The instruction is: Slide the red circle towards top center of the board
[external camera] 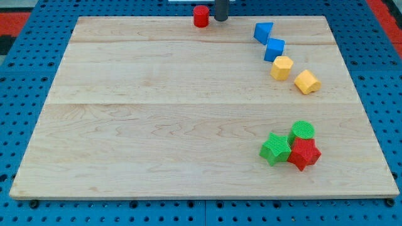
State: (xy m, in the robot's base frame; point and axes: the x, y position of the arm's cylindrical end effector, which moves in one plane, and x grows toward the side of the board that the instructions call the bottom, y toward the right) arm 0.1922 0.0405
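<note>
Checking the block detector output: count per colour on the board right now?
Red: 2, the red circle and the red star
Blue: 2, at and
Yellow: 2, at and
Green: 2, the green star and the green circle
Total: 8
My tip sits just right of the red circle.

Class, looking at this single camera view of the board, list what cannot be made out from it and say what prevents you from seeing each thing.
1. The arm and most of the rod: cut off by the view's top edge; only my tip shows, right of the red circle.
2. The red star: its upper part overlaps the green circle, hiding that block's base.
</note>
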